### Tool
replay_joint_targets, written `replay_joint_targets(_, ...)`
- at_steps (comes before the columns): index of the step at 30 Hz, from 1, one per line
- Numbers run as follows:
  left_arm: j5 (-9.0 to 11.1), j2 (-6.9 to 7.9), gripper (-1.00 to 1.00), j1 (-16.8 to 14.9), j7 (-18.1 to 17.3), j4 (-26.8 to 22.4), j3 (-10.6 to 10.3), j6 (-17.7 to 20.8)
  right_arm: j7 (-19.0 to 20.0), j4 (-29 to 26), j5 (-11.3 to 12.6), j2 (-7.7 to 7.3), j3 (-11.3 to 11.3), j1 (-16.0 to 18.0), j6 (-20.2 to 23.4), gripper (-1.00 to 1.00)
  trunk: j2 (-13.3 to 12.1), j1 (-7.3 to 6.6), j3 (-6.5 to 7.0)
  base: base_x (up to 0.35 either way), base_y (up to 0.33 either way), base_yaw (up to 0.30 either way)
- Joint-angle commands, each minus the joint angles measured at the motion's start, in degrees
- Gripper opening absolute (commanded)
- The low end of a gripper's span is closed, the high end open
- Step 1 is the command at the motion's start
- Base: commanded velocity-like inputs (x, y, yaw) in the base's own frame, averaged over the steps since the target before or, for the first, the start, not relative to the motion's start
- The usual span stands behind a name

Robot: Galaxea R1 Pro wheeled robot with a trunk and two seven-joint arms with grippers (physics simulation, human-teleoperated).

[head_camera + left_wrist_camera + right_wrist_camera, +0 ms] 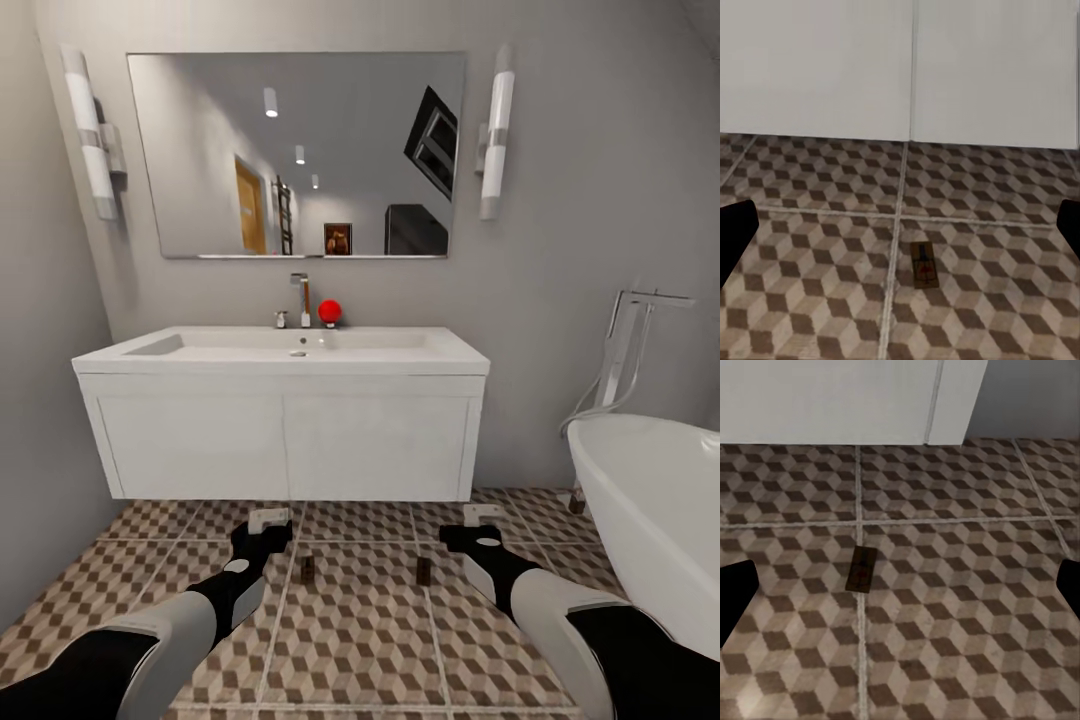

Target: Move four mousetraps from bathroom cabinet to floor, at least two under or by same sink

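Two tiny tan wooden mousetraps, left (308,569) & right (423,571), are lying on the cube-patterned brown tile floor (360,640) just before the glossy white sink (290,352), satisfying the beside-sink rule. Left claw (268,522) & right claw (482,521) are being held released, empty.

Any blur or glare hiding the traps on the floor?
Head view: even light, no glare; two mousetraps are tiny dark specks on the floor tiles. Left wrist view: mousetrap soft but readable. Right wrist view: mousetrap darker, wire detail lost.
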State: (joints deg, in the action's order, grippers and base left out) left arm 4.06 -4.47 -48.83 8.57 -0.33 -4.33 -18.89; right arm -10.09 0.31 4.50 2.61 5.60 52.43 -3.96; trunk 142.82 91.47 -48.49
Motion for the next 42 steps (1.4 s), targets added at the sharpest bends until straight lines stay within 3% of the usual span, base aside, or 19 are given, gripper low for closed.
replay_joint_targets(1,0.4,-0.01,1.0,0.0,0.2,0.1,-0.5,-0.2,-0.2,0.1,0.5,0.07,0.5,0.0,-0.2,1.0,-0.4,-0.24,0.12,0.0,0.0,0.0)
replay_joint_targets(42,1.1,0.02,1.0,0.0,0.1,0.1,-0.4,0.9,-0.9,1.4,1.0,-0.03,0.4,-0.3,-0.2,1.0,-16.8,-9.24,7.48,0.0,0.0,0.0)
